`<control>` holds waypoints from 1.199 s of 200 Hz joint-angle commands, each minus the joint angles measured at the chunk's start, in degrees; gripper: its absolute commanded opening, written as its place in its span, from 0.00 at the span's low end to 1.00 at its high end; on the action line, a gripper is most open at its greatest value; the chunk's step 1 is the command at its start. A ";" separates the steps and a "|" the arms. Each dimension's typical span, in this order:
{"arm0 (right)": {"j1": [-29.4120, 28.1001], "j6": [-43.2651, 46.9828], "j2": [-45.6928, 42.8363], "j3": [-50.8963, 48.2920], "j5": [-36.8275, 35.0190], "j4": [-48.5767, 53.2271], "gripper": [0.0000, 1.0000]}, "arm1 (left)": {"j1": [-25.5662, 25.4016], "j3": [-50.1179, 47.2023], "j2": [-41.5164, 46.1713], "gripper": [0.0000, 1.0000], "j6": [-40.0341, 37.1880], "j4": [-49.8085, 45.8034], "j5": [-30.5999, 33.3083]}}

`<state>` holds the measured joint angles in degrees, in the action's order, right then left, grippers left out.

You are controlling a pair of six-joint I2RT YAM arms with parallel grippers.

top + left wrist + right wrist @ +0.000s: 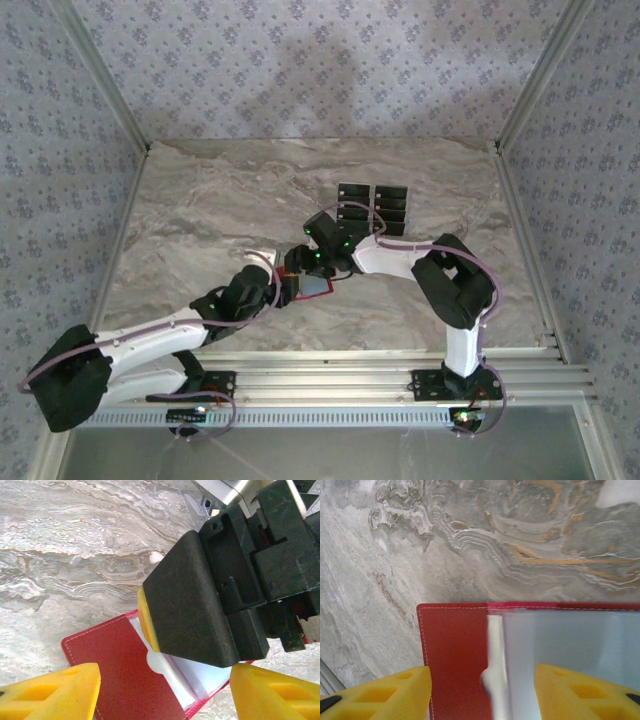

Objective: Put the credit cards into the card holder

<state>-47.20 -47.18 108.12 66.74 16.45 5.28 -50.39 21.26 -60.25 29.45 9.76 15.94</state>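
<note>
The red card holder [318, 288] lies open on the marble table, its pale grey-blue pockets [570, 650] facing up. My left gripper [287, 285] hovers open over it, its yellow fingertips [50, 690] straddling the card holder [125, 670]. My right gripper [318, 262] is open just above the card holder [452, 650] from the far side, with nothing between its fingers. In the left wrist view, one of its black fingers [190, 600] hangs over the pockets. Several black credit cards [357, 193] lie in two columns behind the grippers.
A marble-patterned tabletop [200, 210] is bounded by metal frame posts [520, 110] and patterned walls. Both arms cross the near middle of the table. An aluminium rail [350, 380] runs along the near edge.
</note>
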 commanded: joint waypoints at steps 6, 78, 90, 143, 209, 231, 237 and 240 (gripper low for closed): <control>-1.70 -0.48 2.48 4.64 1.01 2.61 0.59 | -0.41 -1.38 1.79 0.70 0.86 -1.32 1.66; 0.47 3.26 -1.56 5.37 -2.76 7.42 0.59 | -0.37 -1.77 0.11 0.71 2.09 -1.84 1.36; 1.04 5.06 -2.35 5.41 -4.47 9.58 0.59 | -0.32 -1.32 -0.99 0.71 2.67 -2.43 1.68; 2.37 9.04 -2.45 4.17 -6.72 11.90 0.59 | 1.11 2.57 -8.27 0.70 7.39 -8.05 4.87; 2.49 9.39 -0.02 3.28 -5.02 9.78 0.59 | 3.08 5.29 -15.83 0.67 7.88 -9.24 5.37; 2.79 8.95 0.68 2.11 -5.20 8.96 0.59 | 4.42 5.54 -17.03 0.67 6.82 -8.32 4.69; 2.89 8.79 0.84 2.08 -5.21 8.68 0.59 | 4.87 5.68 -17.29 0.67 6.44 -8.14 4.46; 2.95 8.72 0.98 2.08 -5.20 8.47 0.59 | 5.03 5.72 -17.42 0.67 6.26 -8.05 4.32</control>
<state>-44.86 -38.94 107.39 70.04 11.35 14.31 -46.83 25.39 -76.69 36.69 1.52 20.18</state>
